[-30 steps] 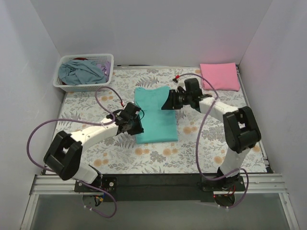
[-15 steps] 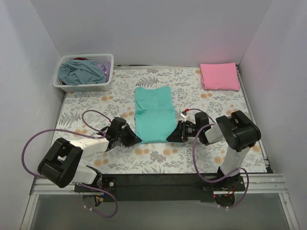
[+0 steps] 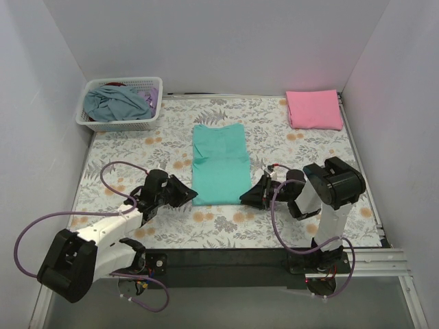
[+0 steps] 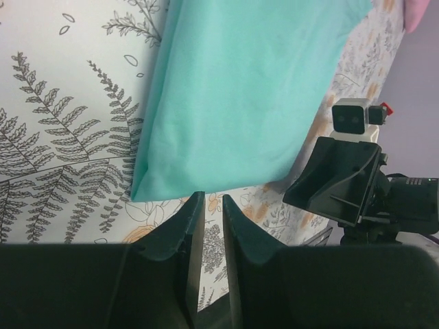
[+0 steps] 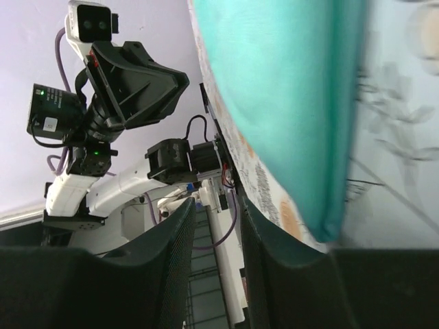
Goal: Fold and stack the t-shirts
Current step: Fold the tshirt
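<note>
Floral tabletop [image 3: 137,147] is carrying the teal-green t-shirt [image 3: 219,164] folded flat at centre, with the pink t-shirt [image 3: 314,110] lying folded in the far right corner. I'm seeing the left gripper [image 3: 194,199] sitting low just beside the teal one's near left corner, fingers released to a thin gap, gripping nothing. Opposite, the right gripper [image 3: 243,200] is sitting by the near right corner, fingers parted, also empty.
</note>
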Robot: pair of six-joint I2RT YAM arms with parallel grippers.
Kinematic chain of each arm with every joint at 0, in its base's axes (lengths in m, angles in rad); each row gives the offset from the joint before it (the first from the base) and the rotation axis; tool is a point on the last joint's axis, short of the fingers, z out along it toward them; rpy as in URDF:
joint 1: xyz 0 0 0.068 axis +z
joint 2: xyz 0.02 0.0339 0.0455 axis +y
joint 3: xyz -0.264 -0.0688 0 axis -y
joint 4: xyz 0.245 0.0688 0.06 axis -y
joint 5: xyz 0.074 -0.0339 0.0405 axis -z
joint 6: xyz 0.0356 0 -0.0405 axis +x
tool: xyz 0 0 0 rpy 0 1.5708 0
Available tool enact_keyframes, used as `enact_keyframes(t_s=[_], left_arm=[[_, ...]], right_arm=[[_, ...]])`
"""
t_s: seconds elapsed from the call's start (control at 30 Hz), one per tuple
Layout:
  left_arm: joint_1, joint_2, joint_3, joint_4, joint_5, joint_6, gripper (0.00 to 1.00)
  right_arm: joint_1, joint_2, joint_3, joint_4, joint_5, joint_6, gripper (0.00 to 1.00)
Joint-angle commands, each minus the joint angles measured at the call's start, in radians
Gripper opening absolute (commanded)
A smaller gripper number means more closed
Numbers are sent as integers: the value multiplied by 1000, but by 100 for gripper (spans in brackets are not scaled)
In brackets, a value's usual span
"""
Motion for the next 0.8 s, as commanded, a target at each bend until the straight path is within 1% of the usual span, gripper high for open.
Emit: enact_keyframes(t_s=[0.0,0.03,0.07,0.1,0.13,0.17,0.2,0.23,0.3,0.4,0.43,0.5,0.63,0.73,0.77], left_arm=[[5,-75,40,-74,-63,57,16],[5,-89,42,-89,-86,63,18],[5,-108,45,-95,-95,67,18],[5,-118,44,-100,-106,71,19],[5,-125,42,-103,-125,72,19],[5,-129,39,-104,-130,72,20],[5,-134,31,-103,-135,72,20],[5,-135,33,-104,-138,71,20],[5,-134,31,-103,-141,69,20],[5,-140,30,-103,-146,69,20],[5,-143,28,-103,-147,71,20],[5,-151,25,-106,-155,74,20],[5,-160,24,-111,-164,78,21],[5,-152,25,-109,-164,80,21],[5,-148,27,-107,-164,80,21]], right_arm=[[44,-92,17,409,70,31,39],[79,-107,38,373,82,-1,39],[99,-157,55,223,98,-45,39],[147,-188,75,124,118,-181,39],[170,-246,96,20,163,-250,39],[194,-267,156,-162,190,-304,39],[229,-276,179,-214,210,-349,40],[242,-265,204,-230,227,-368,40],[270,-224,271,-213,210,-349,39],[317,-111,343,-161,201,-299,39],[331,-51,356,-139,198,-270,39],[368,1,377,-136,201,-253,39],[395,113,356,-161,253,-233,37],[396,149,318,-239,326,-263,37],[396,157,308,-242,339,-263,37]])
